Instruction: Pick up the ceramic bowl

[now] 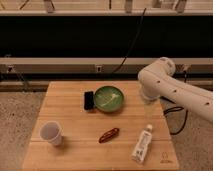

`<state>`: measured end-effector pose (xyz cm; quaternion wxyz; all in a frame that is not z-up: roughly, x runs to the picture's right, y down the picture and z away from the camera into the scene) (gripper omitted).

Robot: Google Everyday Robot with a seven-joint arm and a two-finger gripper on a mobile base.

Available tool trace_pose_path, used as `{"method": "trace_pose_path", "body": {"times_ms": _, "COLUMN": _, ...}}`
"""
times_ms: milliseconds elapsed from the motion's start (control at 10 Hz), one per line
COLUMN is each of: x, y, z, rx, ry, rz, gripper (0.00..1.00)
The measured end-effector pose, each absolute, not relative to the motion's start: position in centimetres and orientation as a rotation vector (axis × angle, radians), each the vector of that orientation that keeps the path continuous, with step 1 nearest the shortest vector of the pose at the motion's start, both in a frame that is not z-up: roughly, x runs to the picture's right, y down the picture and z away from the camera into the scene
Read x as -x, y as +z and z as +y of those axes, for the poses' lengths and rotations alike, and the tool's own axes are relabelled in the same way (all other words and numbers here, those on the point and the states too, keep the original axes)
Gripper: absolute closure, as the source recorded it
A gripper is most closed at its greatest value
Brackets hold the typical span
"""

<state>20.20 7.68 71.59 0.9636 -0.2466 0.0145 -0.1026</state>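
Note:
The ceramic bowl [109, 98] is round, shallow and glossy green with pale streaks inside. It sits upright on the wooden table [70, 115], at the back middle. My white arm [170, 87] comes in from the right. Its gripper [148, 95] end hangs over the table's right back edge, to the right of the bowl and apart from it. Nothing shows held in it.
A black rectangular object [89, 100] lies touching the bowl's left side. A white paper cup [51, 133] stands at the front left. A red-brown object [108, 134] lies front middle, and a white tube [142, 144] front right. Black cables hang behind the table.

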Motion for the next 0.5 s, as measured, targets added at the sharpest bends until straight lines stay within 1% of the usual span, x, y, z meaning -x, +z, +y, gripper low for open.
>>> {"method": "trace_pose_path", "body": {"times_ms": 500, "x": -17.0, "y": 73.0, "z": 7.5, "rx": 0.48, "ry": -0.313, "rz": 0.001, "gripper": 0.2}}
